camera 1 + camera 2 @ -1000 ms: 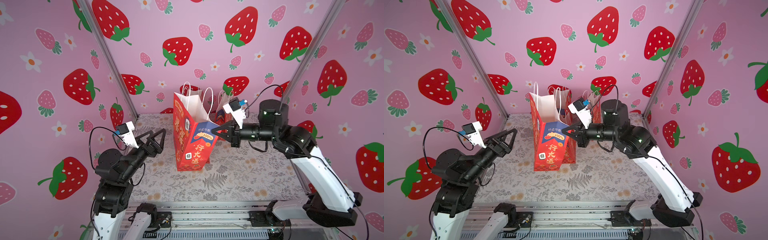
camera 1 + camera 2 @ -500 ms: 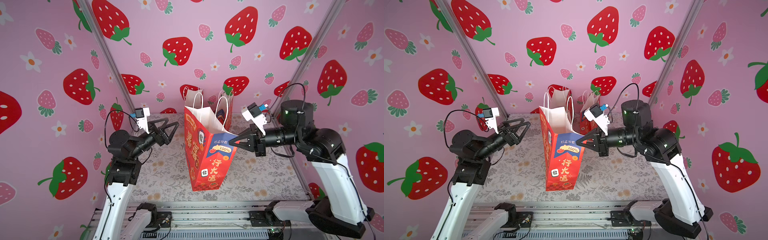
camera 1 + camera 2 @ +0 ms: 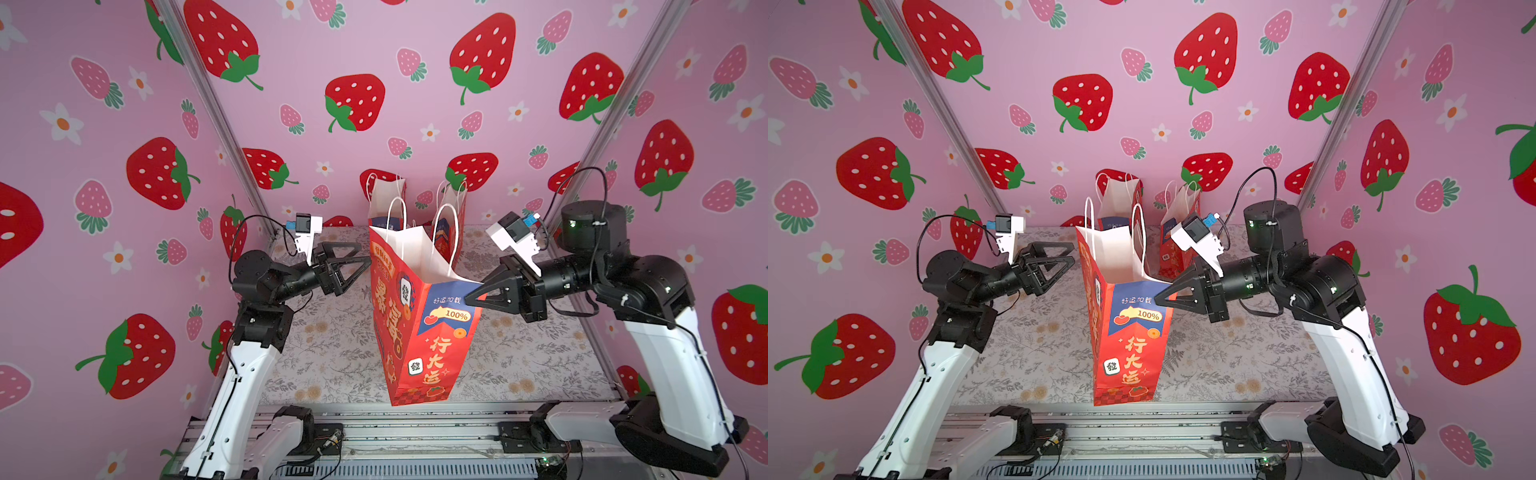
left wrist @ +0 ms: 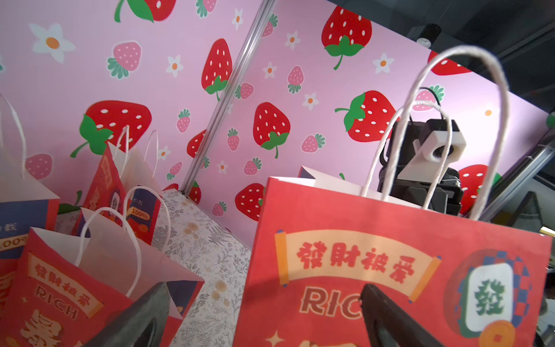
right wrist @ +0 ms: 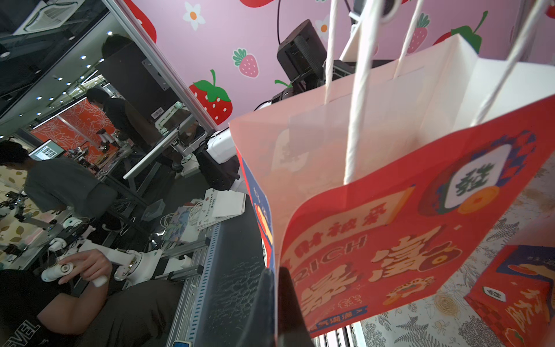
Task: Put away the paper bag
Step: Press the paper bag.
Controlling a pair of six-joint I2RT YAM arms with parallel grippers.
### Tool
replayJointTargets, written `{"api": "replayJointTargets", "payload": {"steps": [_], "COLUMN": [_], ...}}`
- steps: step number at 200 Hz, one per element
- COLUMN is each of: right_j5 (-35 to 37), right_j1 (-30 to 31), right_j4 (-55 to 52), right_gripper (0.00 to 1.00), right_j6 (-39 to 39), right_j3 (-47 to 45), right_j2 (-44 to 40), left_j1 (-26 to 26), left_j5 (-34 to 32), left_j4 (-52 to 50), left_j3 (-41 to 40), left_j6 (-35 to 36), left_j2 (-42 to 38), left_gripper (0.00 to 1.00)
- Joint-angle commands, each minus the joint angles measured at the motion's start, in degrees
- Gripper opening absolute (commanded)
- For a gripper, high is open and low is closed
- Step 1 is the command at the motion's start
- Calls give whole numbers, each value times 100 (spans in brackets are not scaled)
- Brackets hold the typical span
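Paper bag hanging above the table's front edge, rim pinched in the closed right hand, left hand spread open just beside its opposite face; judged mid-transfer, left-side grasp and collapsing needed next.

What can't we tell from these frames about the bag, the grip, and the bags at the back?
- Inside of paper bag: bottom hidden by its own walls, all views.
- Right gripper pinch point: right wrist view, jaw edge covers it.
- Left rear bag: lower half hidden behind the front bag, both top views.
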Motion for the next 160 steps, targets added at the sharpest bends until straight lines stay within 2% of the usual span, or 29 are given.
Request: {"api": "replayJointTargets", "payload": {"steps": [1,21,46,64,91,106,160], "right_j5": [-432,-592,-692,-648,-646,-681,-849], "right_j1": [-44,-42,-44,-65,-153,-220,-475], "right_j4": [-141,-127,-45,-61,-97,-95,-94], "right_gripper": [0,0,0,0,0,0,0], "right_j6": [-147,-140,-127,-143,-189,-208,-226], "right_j3": [98,103,63,65,50,4,-133], "right_j2": [-133,-154,-171,-137,-132,-159,-297], "left_j1": [-194,-330,-445,-544,-613,-616,-736], "left_j5": [506,481,570,640,729,762,785], "left_j4": [389,-55,238,309,224,212,265], "left_j3": [75,212,147,137,131,105,101], "left_j6": [-44,275,118,86,183,217,223], "left_j2": [-13,86,232,229,89,1,-64], "left_gripper": [97,96,91,80,53,44,33]}}
